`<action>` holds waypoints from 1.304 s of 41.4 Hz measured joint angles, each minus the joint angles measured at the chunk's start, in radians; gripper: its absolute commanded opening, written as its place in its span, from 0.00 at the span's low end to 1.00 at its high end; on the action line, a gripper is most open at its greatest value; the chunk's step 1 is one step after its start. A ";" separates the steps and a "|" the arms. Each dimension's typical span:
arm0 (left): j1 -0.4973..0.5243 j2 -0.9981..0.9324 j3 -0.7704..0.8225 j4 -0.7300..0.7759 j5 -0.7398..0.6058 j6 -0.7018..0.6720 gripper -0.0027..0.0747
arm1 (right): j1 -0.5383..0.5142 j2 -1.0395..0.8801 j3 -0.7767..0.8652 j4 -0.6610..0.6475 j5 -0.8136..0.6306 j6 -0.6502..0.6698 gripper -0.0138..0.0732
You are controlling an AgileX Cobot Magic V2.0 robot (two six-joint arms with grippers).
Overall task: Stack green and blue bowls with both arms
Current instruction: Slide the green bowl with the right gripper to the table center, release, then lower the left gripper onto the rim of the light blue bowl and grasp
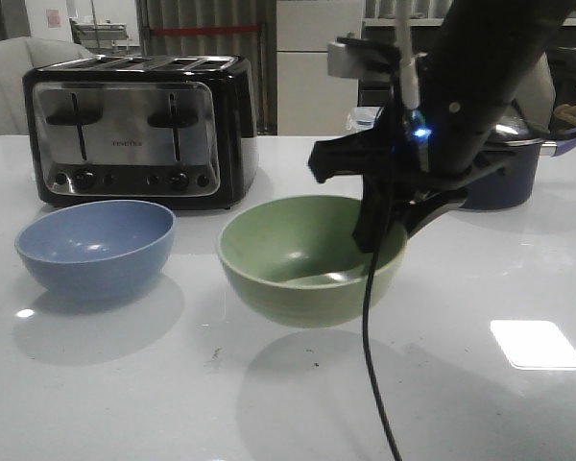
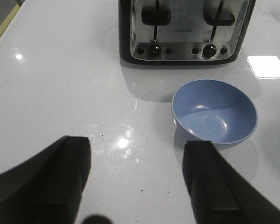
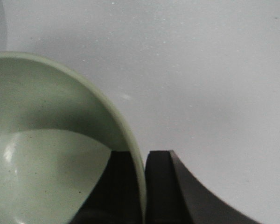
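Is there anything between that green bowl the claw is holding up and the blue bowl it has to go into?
Nothing visible. The right claw grips the green bowl by its rim, lifted off the table. The blue bowl sits empty beside it, with only bare tabletop between them. The toaster stands behind.

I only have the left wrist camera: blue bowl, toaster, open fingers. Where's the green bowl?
Observer: The green bowl is to the right of the blue bowl, lifted off the table; its shadow lies beneath it.
Operator: Is anything holding it?
Observer: Yes, the right gripper pinches its rim, one finger inside and one outside.
Operator: Anything else near it?
Observer: A dark pot sits behind the right arm, toward the far right.
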 measured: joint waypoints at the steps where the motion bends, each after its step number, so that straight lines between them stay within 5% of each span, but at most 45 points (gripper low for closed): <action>1: 0.000 0.000 0.000 0.000 0.000 0.000 0.67 | 0.005 0.007 0.000 0.006 -0.010 0.000 0.29; 13: 0.000 0.000 0.000 0.000 0.000 0.000 0.67 | 0.020 0.056 0.000 0.020 -0.062 0.000 0.64; 27: 0.000 0.000 0.000 0.000 0.000 0.000 0.67 | 0.021 -0.056 0.006 -0.068 -0.083 0.000 0.64; 54: 0.000 0.006 0.000 0.000 0.000 0.000 0.67 | 0.083 -0.821 0.425 -0.173 0.023 0.000 0.64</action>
